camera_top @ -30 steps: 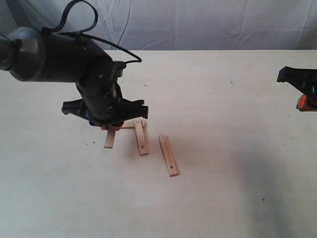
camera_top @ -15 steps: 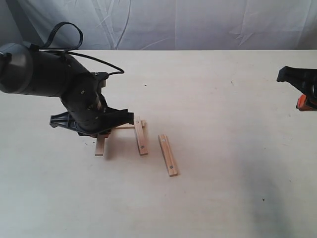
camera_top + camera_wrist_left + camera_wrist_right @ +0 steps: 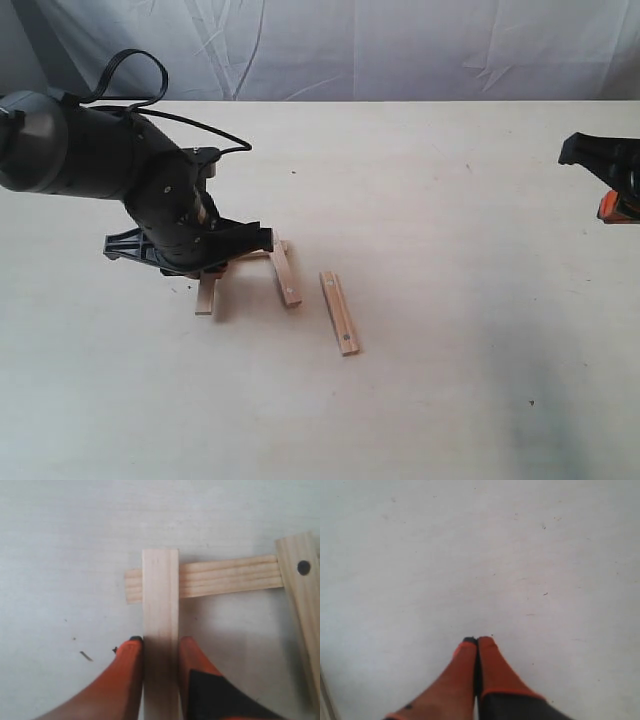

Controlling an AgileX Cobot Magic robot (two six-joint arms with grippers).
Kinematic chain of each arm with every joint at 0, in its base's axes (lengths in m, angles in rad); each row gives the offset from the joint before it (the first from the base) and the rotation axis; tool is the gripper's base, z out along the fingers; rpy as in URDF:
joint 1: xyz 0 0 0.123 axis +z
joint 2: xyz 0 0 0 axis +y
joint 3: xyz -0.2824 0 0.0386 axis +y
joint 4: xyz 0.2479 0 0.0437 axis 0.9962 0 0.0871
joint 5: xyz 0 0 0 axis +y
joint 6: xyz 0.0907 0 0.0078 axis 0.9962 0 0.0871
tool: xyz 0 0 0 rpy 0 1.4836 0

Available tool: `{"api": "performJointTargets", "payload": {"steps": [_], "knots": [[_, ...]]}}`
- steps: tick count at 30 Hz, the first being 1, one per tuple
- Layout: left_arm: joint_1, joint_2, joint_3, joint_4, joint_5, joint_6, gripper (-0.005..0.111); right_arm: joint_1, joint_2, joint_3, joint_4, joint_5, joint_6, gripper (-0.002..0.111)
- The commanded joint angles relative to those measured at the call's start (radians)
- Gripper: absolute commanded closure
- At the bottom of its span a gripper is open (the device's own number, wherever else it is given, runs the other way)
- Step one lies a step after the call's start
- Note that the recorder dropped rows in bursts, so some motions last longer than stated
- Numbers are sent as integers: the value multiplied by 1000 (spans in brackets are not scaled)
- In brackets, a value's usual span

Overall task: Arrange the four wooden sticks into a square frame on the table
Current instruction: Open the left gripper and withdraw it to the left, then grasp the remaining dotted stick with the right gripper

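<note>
My left gripper (image 3: 159,642) is shut on one pale wooden stick (image 3: 160,595), whose far end lies across the end of a second stick (image 3: 225,577) lying crosswise. A third stick (image 3: 302,605) with a dark dot crosses that one's other end. In the exterior view the held stick (image 3: 206,296) pokes out below the black left arm, next to the dotted stick (image 3: 285,273). The fourth stick (image 3: 339,312) lies alone to their right on the table (image 3: 450,330). My right gripper (image 3: 477,641) is shut on nothing, over bare table at the far right (image 3: 605,180).
A wrinkled white cloth (image 3: 400,45) hangs behind the table's far edge. The bulky left arm (image 3: 110,165) and its cable cover the table's left rear. A few dark specks mark the tabletop.
The left gripper has moved left with its stick, setting it further from the dotted stick. In the last half second it barely moved. The right arm stayed still.
</note>
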Motion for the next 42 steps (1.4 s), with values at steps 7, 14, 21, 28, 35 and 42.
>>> {"api": "performJointTargets", "payload": {"steps": [7, 14, 21, 28, 35, 42], "knots": [[4, 3, 5, -15, -6, -6, 90, -5, -8, -5, 13, -13, -22, 109], [4, -6, 5, -15, 3, -6, 70, -5, -8, -5, 22, -13, -25, 109], [9, -137, 5, 18, 113, 298, 82, 29, -8, -5, 95, -13, -218, 109], [94, -301, 5, 74, 261, 364, 107, 221, 20, -11, 104, 11, -291, 109], [211, -569, 7, -96, 266, 582, 107, 382, 163, -126, 154, 80, -291, 109], [281, -813, 82, -278, 298, 861, 107, 538, 393, -269, 154, 76, -256, 109]]}}
